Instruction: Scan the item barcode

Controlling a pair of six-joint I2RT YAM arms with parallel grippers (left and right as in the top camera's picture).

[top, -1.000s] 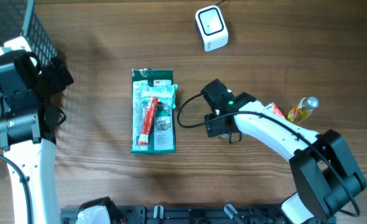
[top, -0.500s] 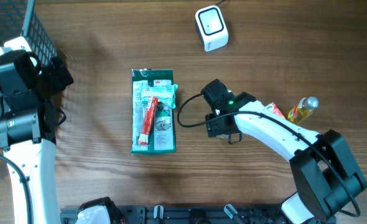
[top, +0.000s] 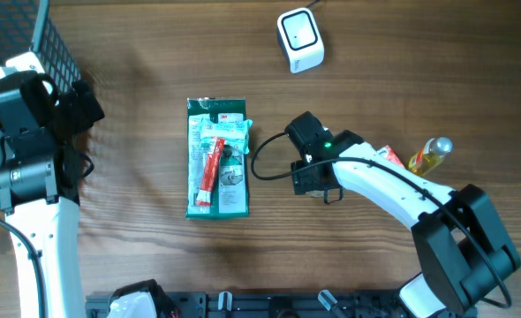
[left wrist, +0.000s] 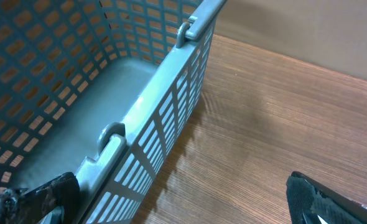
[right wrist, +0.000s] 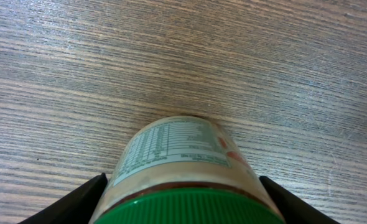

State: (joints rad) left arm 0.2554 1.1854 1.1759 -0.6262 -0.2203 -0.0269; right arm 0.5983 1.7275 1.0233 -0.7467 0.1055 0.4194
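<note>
Robot arms: two: left arm (top: 26, 168), right arm (top: 375, 181). White scanner (top: 299, 39): one. Mesh basket (left wrist: 145, 98): one. Flat green packet (top: 217, 157): one. Jar (right wrist: 183, 155) with green lid: one. Small bottle (top: 428, 155) of yellow liquid: one. Red-and-white pack (top: 389, 156), mostly hidden under right arm: one. Wooden table (top: 402, 71): one. Loose goods on table, scanner and basket aside: six.

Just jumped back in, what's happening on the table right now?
The right gripper straddles a green-lidded jar on the table, one finger each side; whether it grips yet is unclear. The left gripper hangs open beside the blue basket, holding nothing. The white scanner and a green packet lie untouched elsewhere.
</note>
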